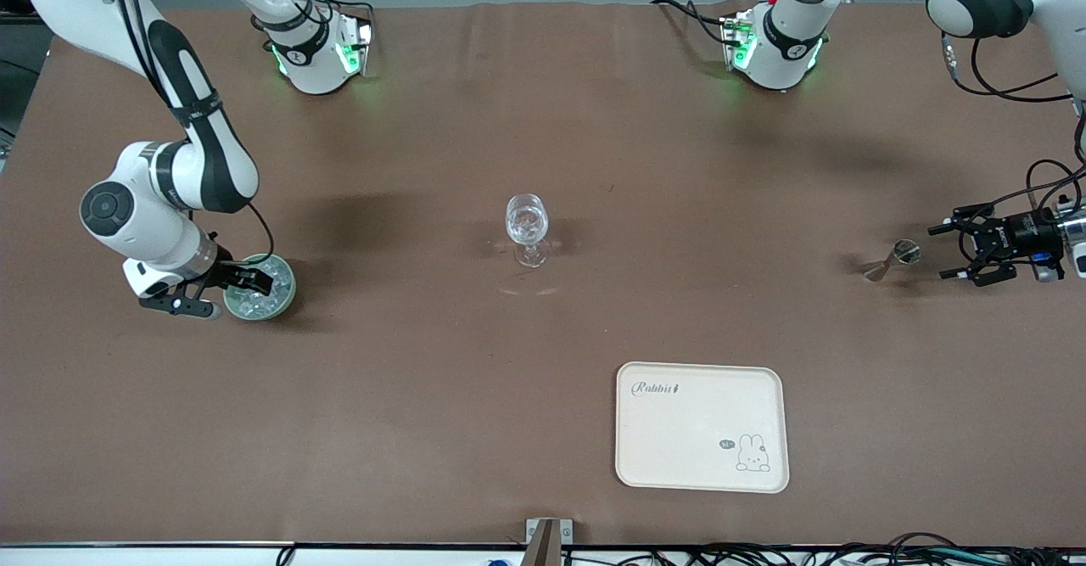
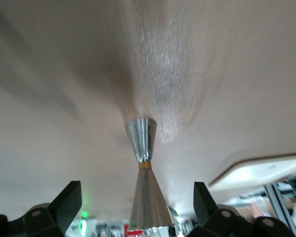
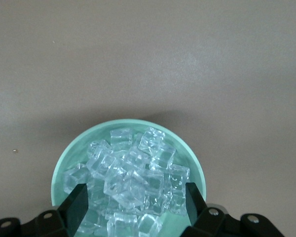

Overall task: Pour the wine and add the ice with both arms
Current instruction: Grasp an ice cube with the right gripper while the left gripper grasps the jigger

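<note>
The ice point(image 1: 254, 293) is heaped as clear cubes point(image 3: 130, 173) in a pale green bowl point(image 1: 288, 286) toward the right arm's end of the table. My right gripper point(image 1: 250, 282) hangs low over the bowl point(image 3: 64, 163). It is open point(image 3: 135, 202), with its fingertips point(image 3: 79, 200) still above the cubes on either side of the heap. A clear stemmed wine glass point(image 1: 527, 225) stands mid-table. Toward the left arm's end stands a metal jigger point(image 1: 895, 259). My left gripper point(image 1: 946, 252) is level with it and open point(image 2: 138, 207), and the jigger point(image 2: 145, 173) is just in front of its fingers. No wine is in view.
A cream tray point(image 1: 701, 427) with a rabbit print lies nearer the front camera than the glass. The two arms' bases point(image 1: 318, 53) point(image 1: 776, 48) stand along the table's edge farthest from the front camera. Brown tabletop point(image 1: 424, 379) lies between the bowl, glass and jigger.
</note>
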Available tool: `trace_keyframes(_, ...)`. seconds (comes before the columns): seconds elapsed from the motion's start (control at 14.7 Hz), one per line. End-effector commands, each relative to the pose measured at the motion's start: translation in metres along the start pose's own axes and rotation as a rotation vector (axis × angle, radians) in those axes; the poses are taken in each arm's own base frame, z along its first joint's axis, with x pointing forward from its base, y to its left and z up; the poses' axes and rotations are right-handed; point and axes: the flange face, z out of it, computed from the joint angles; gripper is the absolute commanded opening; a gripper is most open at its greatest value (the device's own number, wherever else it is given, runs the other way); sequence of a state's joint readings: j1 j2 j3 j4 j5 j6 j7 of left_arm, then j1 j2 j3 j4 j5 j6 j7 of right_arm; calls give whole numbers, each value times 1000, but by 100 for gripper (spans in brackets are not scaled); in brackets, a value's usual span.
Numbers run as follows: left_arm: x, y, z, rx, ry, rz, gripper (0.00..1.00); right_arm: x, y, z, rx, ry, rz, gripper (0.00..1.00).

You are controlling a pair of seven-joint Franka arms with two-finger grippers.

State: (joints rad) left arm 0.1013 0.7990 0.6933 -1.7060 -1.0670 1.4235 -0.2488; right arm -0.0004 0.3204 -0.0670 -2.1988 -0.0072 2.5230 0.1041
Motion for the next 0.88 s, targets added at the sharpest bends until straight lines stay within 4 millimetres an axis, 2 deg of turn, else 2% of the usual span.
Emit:
trace_keyframes(0.0,13,1,18,-17,-67,-88,100,-10,-2,2,1,-2,6,79)
trace_keyframes(0.14,18,-3,25,-33,-115,-150,100,-12,-3,5,0,-10,4,74)
trace_keyframes(0.48,24,-4,54,-23,-170,-161,100,-15,-4,11,0,-24,4,71)
trace_keyframes(0.68,24,-2,58,-27,-177,-161,99,-15,-6,11,2,-25,3,67)
trace_keyframes(0.81,25,-6,58,-31,-181,-159,93,-15,-9,13,4,-24,1,61)
